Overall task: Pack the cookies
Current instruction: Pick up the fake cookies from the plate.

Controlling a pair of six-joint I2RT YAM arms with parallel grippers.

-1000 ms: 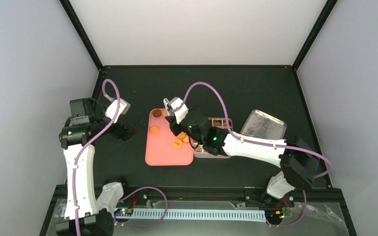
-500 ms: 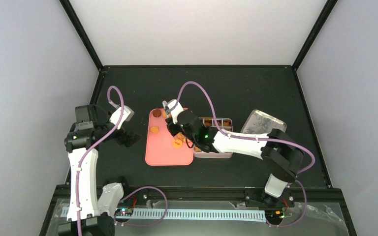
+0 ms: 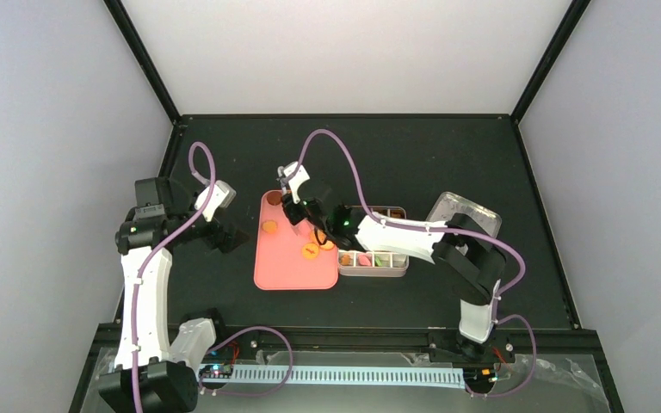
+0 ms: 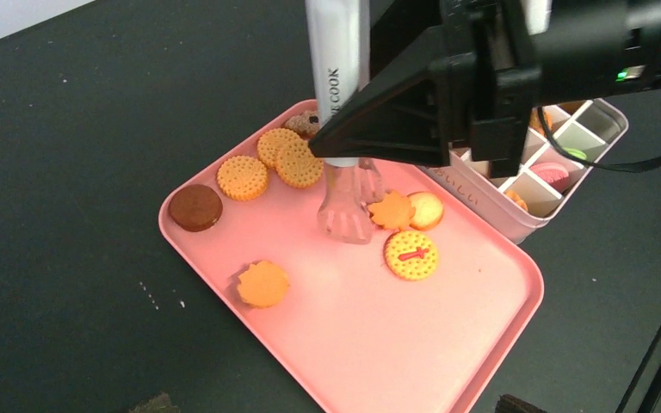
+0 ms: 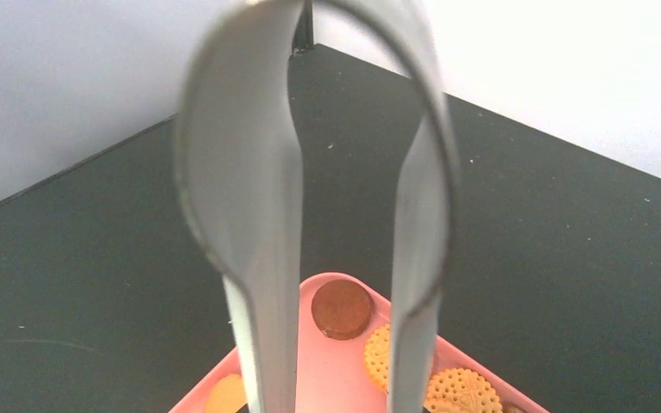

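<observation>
you're looking at a pink tray (image 4: pixel 379 344) on a black table (image 4: pixel 77 129): orange cookies (image 4: pixel 243 178) with dotted faces, one dark brown cookie (image 4: pixel 195 207), one red-marked cookie (image 4: pixel 410 255), and silver tongs (image 5: pixel 245 198).

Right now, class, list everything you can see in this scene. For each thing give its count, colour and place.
table: one, black, under everything
tray: one, pink, mid-table
cookies on the tray: nine showing, seven orange and two brown, mostly at its far end
box: one, pale pink, divided, right beside the tray
cookies in the box: pink, green and orange, count unclear
lid: one, clear, right of the box
tongs: one, silvery, upright over the tray, tips among the cookies
left gripper: one, black, open, left of the tray
right gripper: one, black, shut on the tongs, above the tray
</observation>
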